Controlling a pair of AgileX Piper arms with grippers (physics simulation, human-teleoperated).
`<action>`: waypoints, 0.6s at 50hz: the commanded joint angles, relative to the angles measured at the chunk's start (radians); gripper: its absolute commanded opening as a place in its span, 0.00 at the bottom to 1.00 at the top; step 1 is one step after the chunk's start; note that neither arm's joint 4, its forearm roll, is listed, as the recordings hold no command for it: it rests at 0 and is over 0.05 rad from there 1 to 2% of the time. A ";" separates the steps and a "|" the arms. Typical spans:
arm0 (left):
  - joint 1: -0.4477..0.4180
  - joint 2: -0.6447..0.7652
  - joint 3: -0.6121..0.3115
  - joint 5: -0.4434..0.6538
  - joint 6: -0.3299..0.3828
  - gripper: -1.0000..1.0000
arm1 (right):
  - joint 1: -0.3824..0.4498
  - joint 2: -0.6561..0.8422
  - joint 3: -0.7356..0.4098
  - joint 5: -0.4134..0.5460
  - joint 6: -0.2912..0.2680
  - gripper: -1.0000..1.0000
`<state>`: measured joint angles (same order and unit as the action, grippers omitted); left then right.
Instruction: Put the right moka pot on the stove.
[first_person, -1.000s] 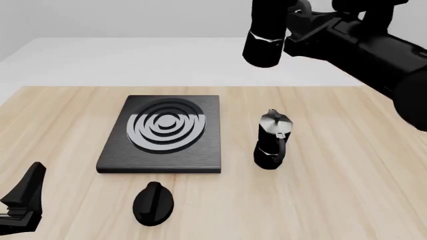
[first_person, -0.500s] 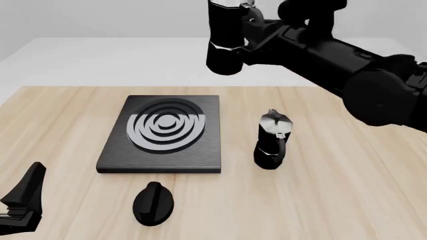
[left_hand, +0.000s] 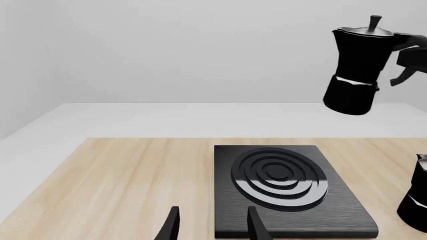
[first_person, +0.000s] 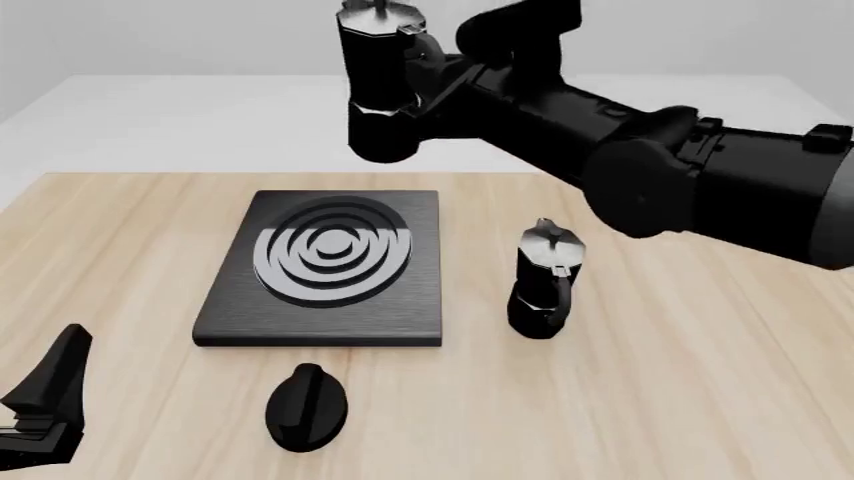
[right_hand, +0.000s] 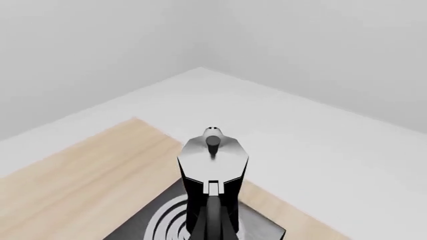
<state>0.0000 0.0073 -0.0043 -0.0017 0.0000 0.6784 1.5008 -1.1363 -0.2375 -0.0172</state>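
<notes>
A: Front view showed the small black faceted moka pot (first_person: 380, 85) aloft, upright, above the far edge of the flat dark-grey stove (first_person: 324, 270). Did the right gripper (first_person: 447, 75) have it?

B: It was clamped on the handle. The left gripper (first_person: 40, 405) sat near the table's near left corner, its fingers (left_hand: 172, 225) apart.

A: What would the lowering require?

B: Probably bringing it nearer, centring over the silver burner rings (first_person: 330, 250), then descending level. The second black pot (first_person: 545, 280) stood beside the stove's right edge, apart.
</notes>
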 joint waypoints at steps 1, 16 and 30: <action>0.000 0.000 0.000 0.000 0.000 1.00 | 0.031 0.070 -0.083 -0.028 0.022 0.00; 0.000 0.000 0.000 0.000 0.000 1.00 | 0.012 0.144 -0.074 -0.114 0.070 0.00; 0.000 0.000 0.000 0.000 0.000 1.00 | 0.025 0.276 -0.143 -0.139 0.077 0.00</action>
<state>0.0000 0.0073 -0.0043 -0.0017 0.0000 0.6949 1.7228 -1.2168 -0.3482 0.0460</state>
